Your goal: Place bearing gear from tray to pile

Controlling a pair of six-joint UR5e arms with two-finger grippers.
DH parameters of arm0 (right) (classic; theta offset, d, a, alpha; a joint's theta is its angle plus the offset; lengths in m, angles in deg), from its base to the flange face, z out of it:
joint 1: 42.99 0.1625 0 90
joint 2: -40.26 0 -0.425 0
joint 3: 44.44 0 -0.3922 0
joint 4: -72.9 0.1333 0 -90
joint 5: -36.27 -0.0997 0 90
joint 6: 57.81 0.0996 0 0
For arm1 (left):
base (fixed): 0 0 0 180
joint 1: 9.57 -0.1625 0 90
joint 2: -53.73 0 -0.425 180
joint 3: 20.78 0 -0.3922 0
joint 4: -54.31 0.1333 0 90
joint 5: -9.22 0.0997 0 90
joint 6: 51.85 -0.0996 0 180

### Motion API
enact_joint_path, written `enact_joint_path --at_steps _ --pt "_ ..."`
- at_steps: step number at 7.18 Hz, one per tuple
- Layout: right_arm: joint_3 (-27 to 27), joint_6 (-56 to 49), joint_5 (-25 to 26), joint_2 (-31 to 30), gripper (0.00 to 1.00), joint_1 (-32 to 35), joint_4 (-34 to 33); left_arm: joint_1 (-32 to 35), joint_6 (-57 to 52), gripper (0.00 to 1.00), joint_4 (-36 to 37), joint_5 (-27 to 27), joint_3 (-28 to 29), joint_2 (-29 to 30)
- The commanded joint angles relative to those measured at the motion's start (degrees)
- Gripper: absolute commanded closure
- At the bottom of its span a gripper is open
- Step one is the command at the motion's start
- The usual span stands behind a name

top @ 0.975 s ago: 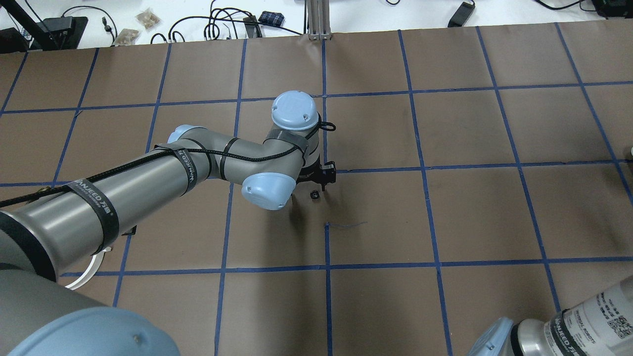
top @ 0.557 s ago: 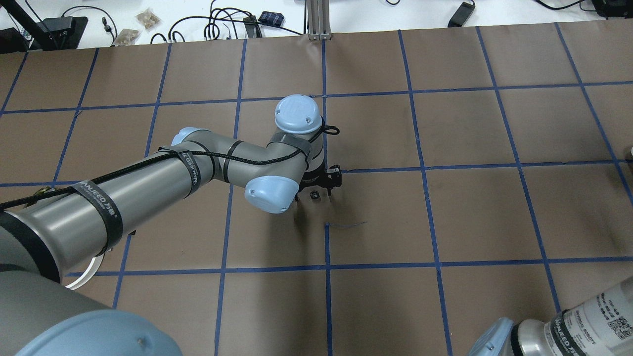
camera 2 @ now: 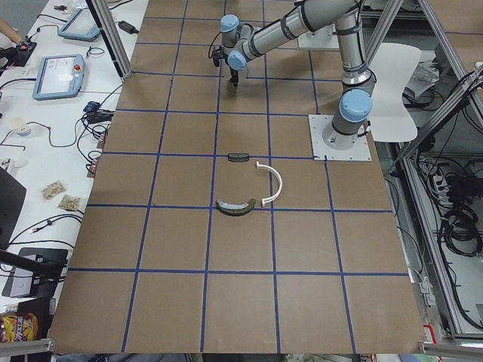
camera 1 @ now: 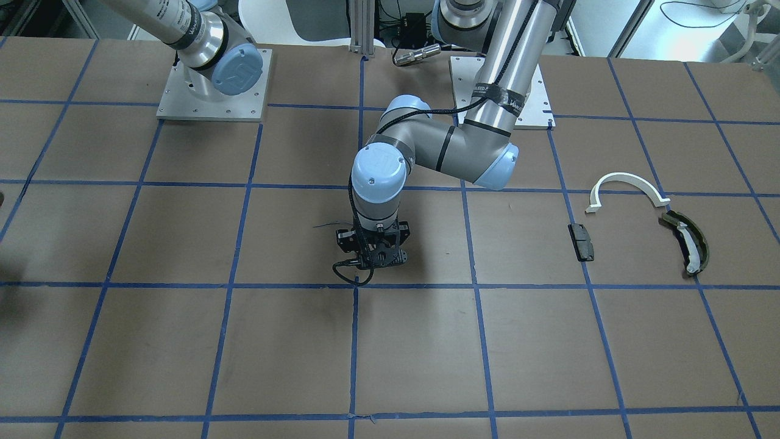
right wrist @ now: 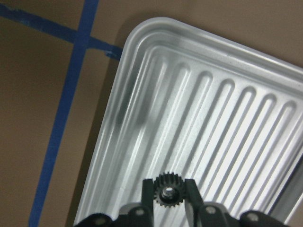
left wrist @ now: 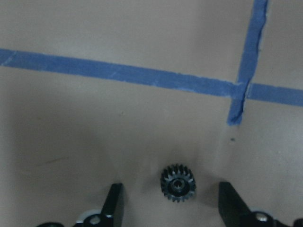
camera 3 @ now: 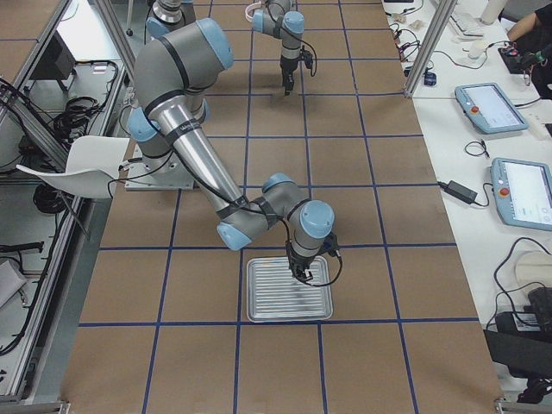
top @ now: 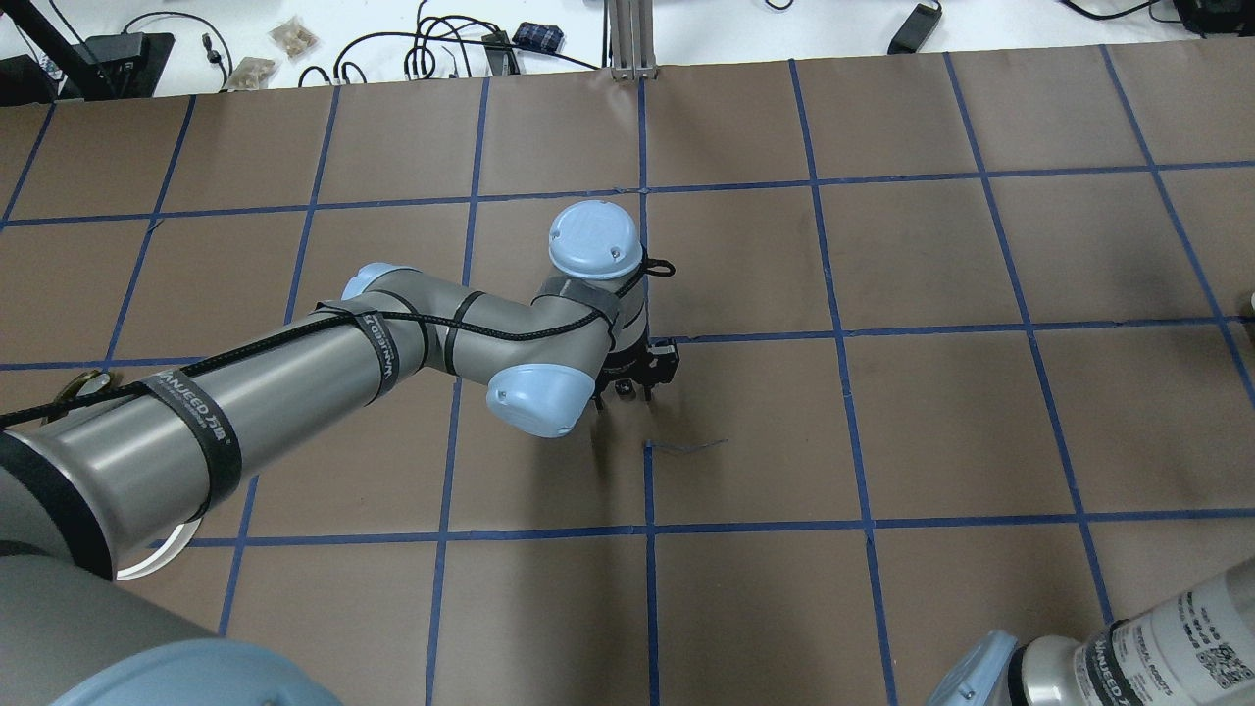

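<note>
My right gripper point(right wrist: 169, 194) is shut on a small dark bearing gear point(right wrist: 166, 193) just above the ribbed silver tray point(right wrist: 199, 94); the exterior right view shows this gripper point(camera 3: 301, 274) over the tray point(camera 3: 267, 304). My left gripper point(left wrist: 173, 205) is open, with its fingers on either side of a second small gear point(left wrist: 178, 183) that lies on the brown table near a blue tape crossing; it also shows in the overhead view point(top: 624, 392). The pile lies apart from both: a white half-ring arc point(camera 1: 627, 182), a dark block point(camera 1: 582, 241) and an olive curved piece point(camera 1: 685, 241).
The brown table is marked with a grid of blue tape point(top: 839, 333). Cables and small bags lie beyond the far edge point(top: 431, 49). Two arm base plates stand at the robot's side point(camera 1: 210, 85). Tablets and cables sit on side benches point(camera 3: 492, 108).
My left gripper has come down and shifted slightly, so its fingers now straddle the gear on the table. The gear has not moved.
</note>
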Motion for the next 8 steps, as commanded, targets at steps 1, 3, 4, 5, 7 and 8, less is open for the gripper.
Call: enact_joint_path --at_steps 1,3,4,5,7,8 --pt "0.09 10.17 -2.89 -9.21 1.00 5.64 8.83 -0.17 -0.01 0.40 0.04 -0.03 0.52 -0.11" --pt "0.18 29.40 -3.79 -11.97 1.00 18.52 15.89 -0.43 -0.71 0.40 1.69 -0.03 0.62 0.76" --pt "0.53 38.11 -4.31 -13.02 1.00 24.77 16.78 -0.43 -1.15 0.41 3.27 -0.03 0.00 0.94" --pt "0.62 44.03 -4.32 -13.38 1.00 29.36 17.31 -0.52 -0.54 0.61 3.29 -0.29 0.17 0.77" --pt "0.62 48.63 -6.76 -14.08 1.00 30.90 19.66 -0.34 -0.27 0.85 2.85 -0.29 -0.53 0.33" --pt "0.62 51.36 -8.87 -14.52 1.00 32.21 19.86 -0.52 -1.14 0.96 2.68 -0.12 -0.79 -0.37"
